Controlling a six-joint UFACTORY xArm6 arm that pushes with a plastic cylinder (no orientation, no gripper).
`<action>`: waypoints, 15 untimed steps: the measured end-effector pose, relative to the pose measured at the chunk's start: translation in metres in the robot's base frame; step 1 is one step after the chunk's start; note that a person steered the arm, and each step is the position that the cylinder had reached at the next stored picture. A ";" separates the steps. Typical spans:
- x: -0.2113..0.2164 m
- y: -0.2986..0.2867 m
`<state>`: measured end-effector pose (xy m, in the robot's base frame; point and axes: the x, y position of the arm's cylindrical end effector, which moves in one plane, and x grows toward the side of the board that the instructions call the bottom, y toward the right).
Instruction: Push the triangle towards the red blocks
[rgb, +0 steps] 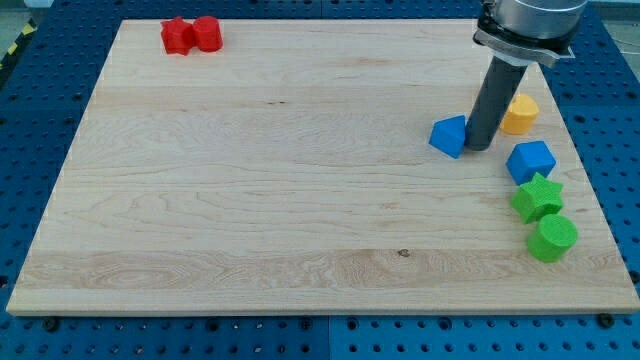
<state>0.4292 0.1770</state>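
The wooden board (300, 200) lay on a blue perforated table (30, 130) and filled most of the view. The arm carried no gripper or hand, so there was nothing to report as wide, narrow or holding; it ended in a straight dark rod (490, 100) that came down from the view's top right.

The blue triangle (449, 136) sat on the board's right part, somewhat above mid-height in the view. It appeared as a small, solid, bright blue wedge with a lighter upper face and darker sides, an edge lying toward the view's top. It rested flat on the wood, and no damage was visible.

The rod's lower end, the tip (478, 147), stood immediately at the triangle's right side. The two appeared to touch, though true contact could not be confirmed from this single angle.

The two red blocks were at the board's top left corner, well apart from the triangle. The red star-shaped block (177, 36) sat left of the red cylinder (208, 33), and the pair were touching.

Other blocks were grouped along the board's right edge. The yellow block (520, 113), roughly rounded, lay just right of the rod. Below it sat the blue block (531, 161), of angular shape, then the green star (537, 197), then the green cylinder (552, 238), each close to its neighbour.
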 end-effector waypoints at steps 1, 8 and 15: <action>-0.003 0.000; 0.005 -0.106; -0.027 -0.157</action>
<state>0.4021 0.0205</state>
